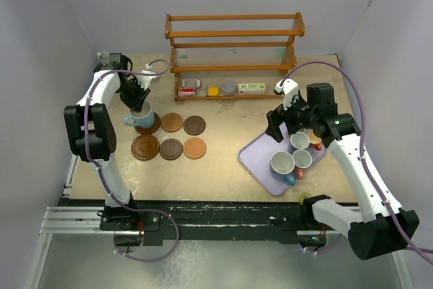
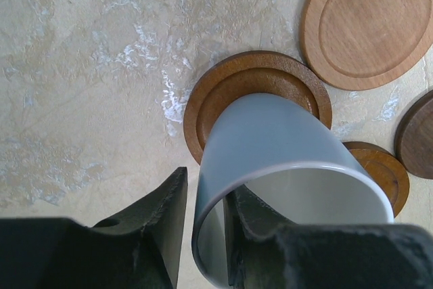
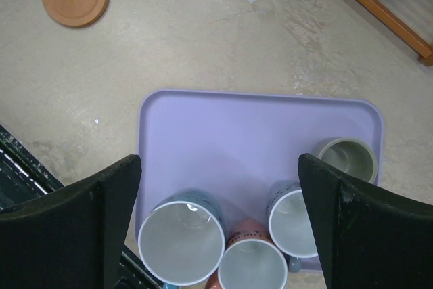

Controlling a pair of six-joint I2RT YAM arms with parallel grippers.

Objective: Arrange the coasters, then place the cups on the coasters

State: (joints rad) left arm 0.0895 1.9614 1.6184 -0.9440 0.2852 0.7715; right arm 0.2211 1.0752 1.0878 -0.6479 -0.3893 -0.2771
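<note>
Wooden coasters point(image 1: 171, 122) number six; six cups point(image 3: 181, 241) show, five on the tray point(image 3: 257, 133).

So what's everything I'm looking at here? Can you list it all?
coasters: six, brown shades, two rows of three on the table's left half
cups: at least four on the tray, blue, pinkish and grey-green
light blue cup: one, on the back-left coaster
tray: one, lavender, right side
rack: one, wooden, at the back
boxes: two, on the rack's bottom shelf
yellow item: one, between the boxes
grey item: one, beside the yellow item
table: one, beige
arms: two, white and black, near edge
left gripper: black, open, astride the light blue cup's wall
right gripper: black, open, above the tray
</note>
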